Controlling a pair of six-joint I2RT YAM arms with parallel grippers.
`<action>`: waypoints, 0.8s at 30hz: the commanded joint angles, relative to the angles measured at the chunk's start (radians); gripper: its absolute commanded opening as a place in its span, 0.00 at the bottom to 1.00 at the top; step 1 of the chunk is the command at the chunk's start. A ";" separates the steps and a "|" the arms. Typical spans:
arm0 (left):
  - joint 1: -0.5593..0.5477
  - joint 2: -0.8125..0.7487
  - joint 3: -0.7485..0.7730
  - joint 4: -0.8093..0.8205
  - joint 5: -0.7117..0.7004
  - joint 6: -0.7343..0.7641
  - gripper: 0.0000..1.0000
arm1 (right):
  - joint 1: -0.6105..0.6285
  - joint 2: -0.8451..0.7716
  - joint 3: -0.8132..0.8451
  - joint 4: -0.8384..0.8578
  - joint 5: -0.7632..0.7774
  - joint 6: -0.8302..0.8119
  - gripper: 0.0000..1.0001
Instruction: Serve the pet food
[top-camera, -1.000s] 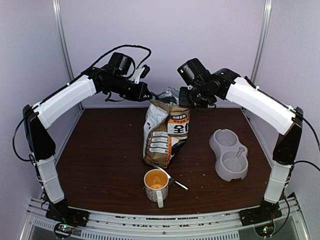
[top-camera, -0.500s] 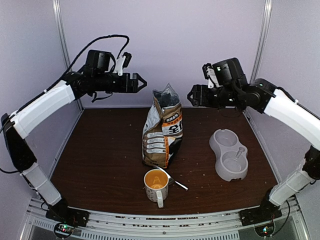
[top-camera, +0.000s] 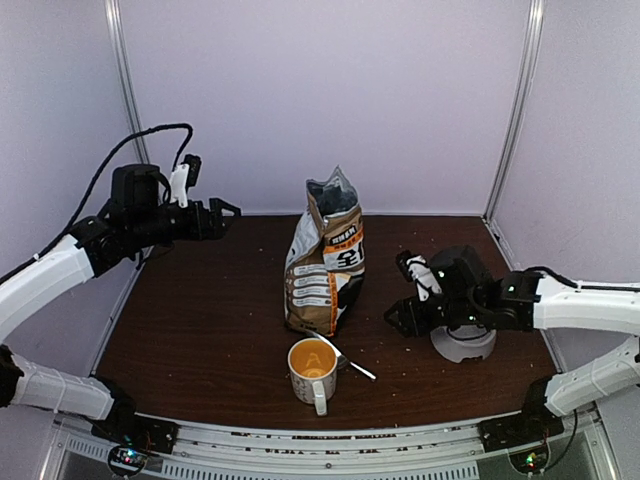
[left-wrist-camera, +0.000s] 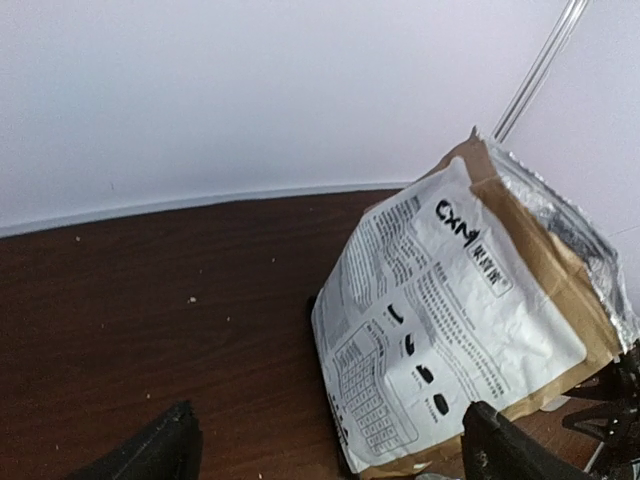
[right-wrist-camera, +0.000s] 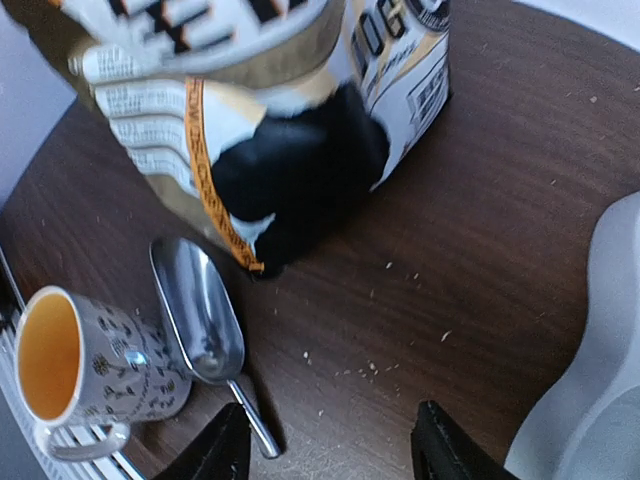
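The pet food itself is hidden inside its bag (top-camera: 325, 258), which stands upright mid-table with its top open. My left gripper (top-camera: 232, 213) hovers open well to the left of the bag, holding nothing. The left wrist view has the bag's white printed side (left-wrist-camera: 455, 310) ahead, between the spread fingertips (left-wrist-camera: 165, 452). My right gripper (top-camera: 398, 318) is low over the table to the right of the bag, open and empty. The right wrist view shows the bag (right-wrist-camera: 270, 120), a metal scoop (right-wrist-camera: 198, 310) and an orange-lined mug (right-wrist-camera: 70, 362) beyond my gripper (right-wrist-camera: 335, 450).
The scoop (top-camera: 345, 356) leans on the mug (top-camera: 312, 372) at the front centre. A grey double pet bowl (top-camera: 466, 344) sits partly behind the right arm, and its rim (right-wrist-camera: 600, 400) shows in the right wrist view. Crumbs dot the brown table (top-camera: 200, 320).
Both grippers opened and left the bag's top. The left arm pulled back to the left. The right arm swung down to the table beside the bowl. The bag stayed upright.
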 joint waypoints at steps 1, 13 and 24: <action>0.007 -0.099 -0.081 0.029 -0.016 -0.067 0.93 | 0.068 0.060 -0.075 0.183 -0.056 -0.013 0.53; 0.007 -0.141 -0.101 -0.019 -0.026 -0.091 0.94 | 0.173 0.339 -0.031 0.227 -0.090 -0.100 0.42; 0.007 -0.119 -0.090 -0.023 -0.015 -0.086 0.94 | 0.189 0.444 -0.031 0.245 -0.136 -0.124 0.30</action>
